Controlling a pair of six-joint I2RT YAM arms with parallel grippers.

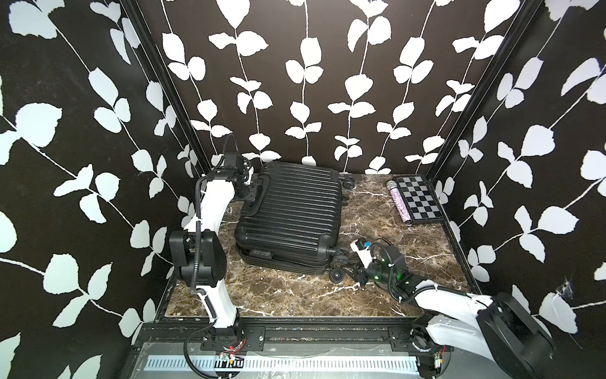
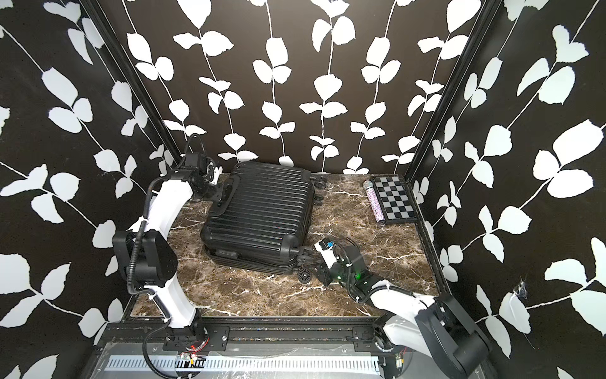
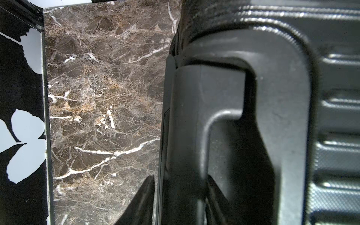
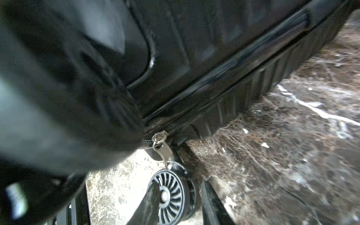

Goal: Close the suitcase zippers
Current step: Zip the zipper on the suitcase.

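I see the suitcase (image 1: 295, 210) lying flat on the marble surface (image 1: 295, 295), in the centre of both top views. My left fingers (image 3: 145, 196) sit parted on either side of its handle (image 3: 185, 126) at the case's upper-left corner; whether they pinch it I cannot tell. My right fingers (image 4: 211, 202) stand open at the lower-right corner. A wheel (image 4: 169, 194) shows between them, and the silver pull (image 4: 164, 151) dangles nearby from the zipper (image 4: 194, 115).
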